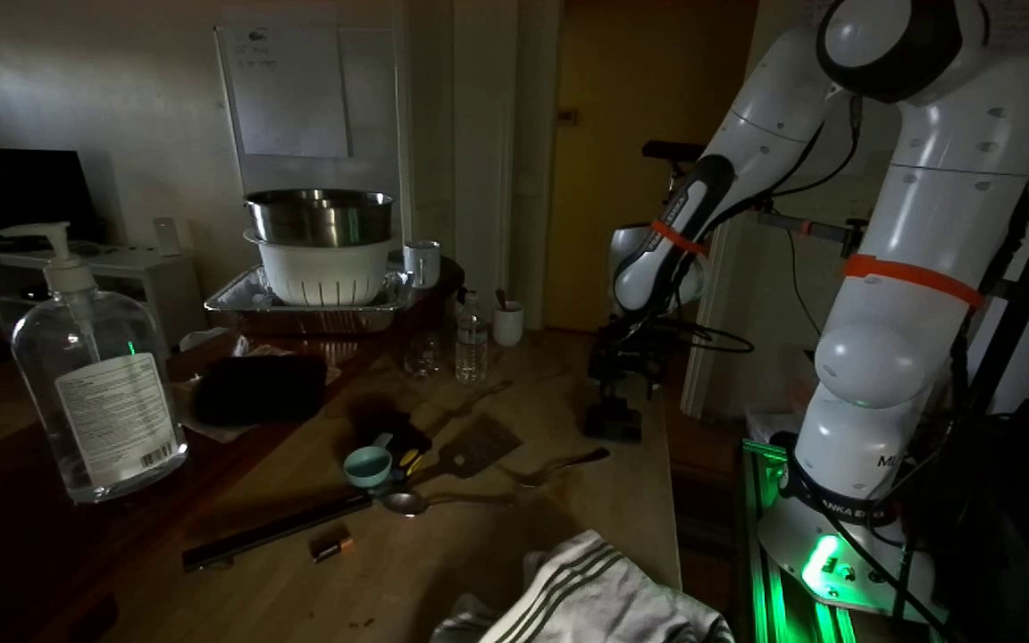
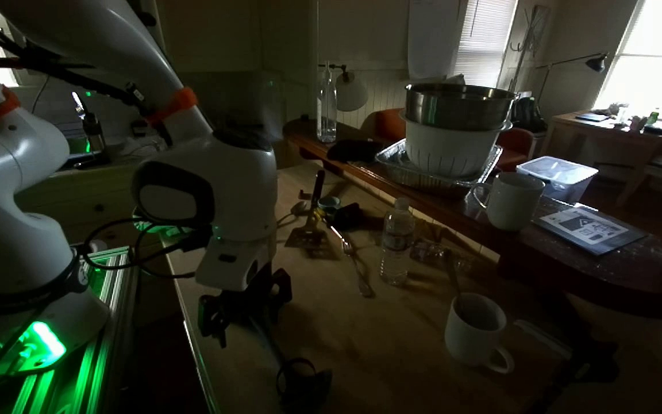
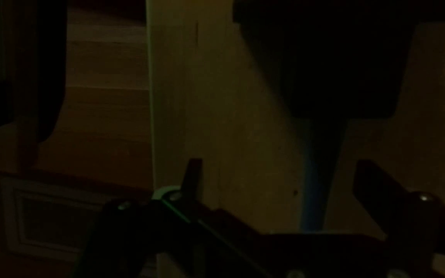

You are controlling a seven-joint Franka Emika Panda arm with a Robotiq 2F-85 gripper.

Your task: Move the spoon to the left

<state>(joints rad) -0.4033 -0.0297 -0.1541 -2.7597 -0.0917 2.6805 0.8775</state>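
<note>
No clearly blue spoon can be made out. A metal spoon (image 1: 403, 505) with an oval bowl and slim handle lies by a teal measuring cup (image 1: 367, 465); the spoon also shows in an exterior view (image 2: 298, 209). Another slim metal utensil (image 1: 564, 464) lies nearer the gripper. My gripper (image 1: 629, 390) is open and hangs low over the table near its robot-side edge; it also shows in an exterior view (image 2: 249, 332). In the dark wrist view, the fingers (image 3: 278, 164) are wide apart. A slim blue strip (image 3: 313, 208) shows between them, running from a dark block (image 3: 340, 69); I cannot identify it.
A metal spatula (image 1: 479, 446), a black handle (image 1: 278, 531) and a fork (image 2: 354, 264) lie on the table. A bottle (image 2: 397, 244), a mug (image 2: 474, 333) and a dark ringed object (image 2: 305, 385) stand or lie around. A towel (image 1: 604, 598) is at the edge.
</note>
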